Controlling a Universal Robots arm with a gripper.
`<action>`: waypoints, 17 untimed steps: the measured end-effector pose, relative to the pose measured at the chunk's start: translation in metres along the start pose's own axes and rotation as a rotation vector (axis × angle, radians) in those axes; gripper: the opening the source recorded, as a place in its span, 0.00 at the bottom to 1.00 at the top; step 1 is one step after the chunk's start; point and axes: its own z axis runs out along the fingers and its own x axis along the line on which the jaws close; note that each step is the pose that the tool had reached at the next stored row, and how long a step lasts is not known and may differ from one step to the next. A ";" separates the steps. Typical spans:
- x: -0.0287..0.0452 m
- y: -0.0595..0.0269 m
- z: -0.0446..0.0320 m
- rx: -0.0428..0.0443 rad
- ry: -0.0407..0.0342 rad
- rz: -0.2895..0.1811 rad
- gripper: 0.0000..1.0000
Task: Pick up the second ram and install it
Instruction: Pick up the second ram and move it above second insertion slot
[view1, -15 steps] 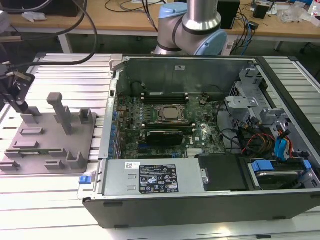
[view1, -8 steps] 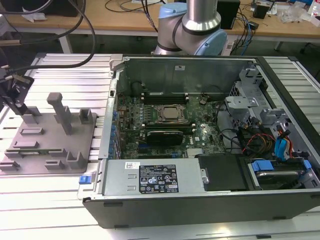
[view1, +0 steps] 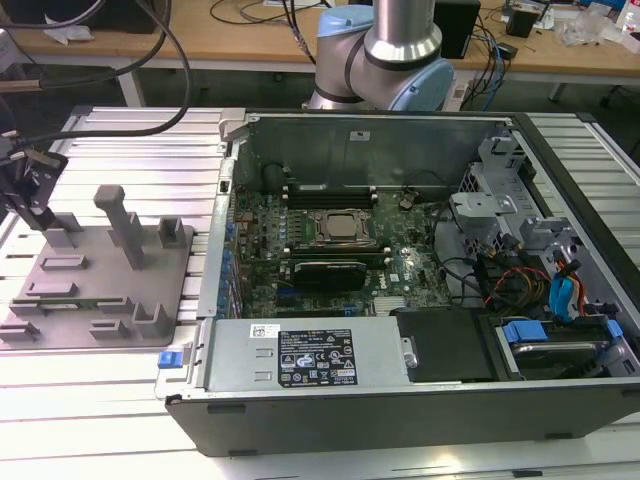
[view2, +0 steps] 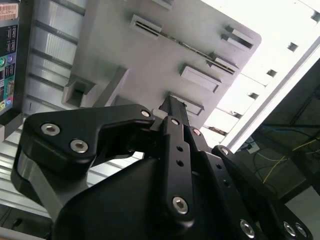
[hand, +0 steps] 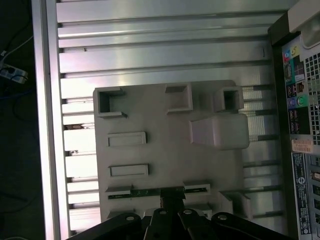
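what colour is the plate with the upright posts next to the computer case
Grey. The plate shows best in the first wrist view.

The ram (hand: 142, 192) stands on its long edge in the grey fixture plate (hand: 150, 120), level and not yet lifted out. Seen edge-on in the first wrist view, it is a thin, dark greenish strip flecked with pale spots, each end seated in a slotted block. The gripper (hand: 172, 196) covers its middle there; they do not touch. In the second wrist view the ram (view2: 192, 49) runs as a dark line between two raised blocks near the plate's edge.
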 end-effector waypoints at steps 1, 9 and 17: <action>0.0001 0.0000 0.0001 0.0000 0.0000 0.000 0.08; 0.0004 0.0000 0.0002 -0.0010 0.0013 -0.033 0.08; 0.0004 0.0000 0.0003 -0.0064 0.0079 -0.212 0.08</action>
